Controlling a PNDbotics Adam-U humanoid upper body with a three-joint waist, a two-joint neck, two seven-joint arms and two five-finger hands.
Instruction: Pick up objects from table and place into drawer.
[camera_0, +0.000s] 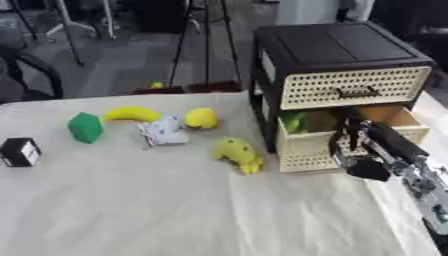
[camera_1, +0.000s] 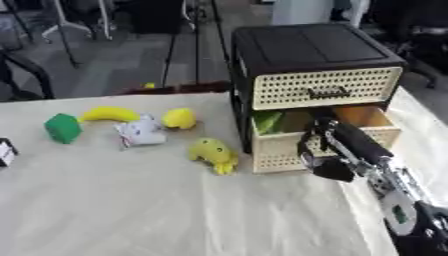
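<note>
The black drawer unit (camera_0: 341, 47) with cream woven fronts stands at the right of the table. Its lower drawer (camera_0: 306, 150) is pulled out, and a green thing (camera_0: 293, 120) lies in its left part. My right hand (camera_0: 348, 145) hangs over the drawer's front edge, open, fingers pointing roughly level, nothing in it. Left of the unit on the table lie a yellow toy (camera_0: 238, 154), a yellow round thing (camera_0: 201, 118), a white crumpled packet (camera_0: 164, 132), a banana (camera_0: 131, 113), a green block (camera_0: 85, 127) and a black cube (camera_0: 19, 151). My left hand is out of view.
The table (camera_0: 175, 210) is covered with pale paper. My right forearm (camera_0: 420, 185) runs along the table's right edge. Tripod legs and chairs stand on the floor behind the table.
</note>
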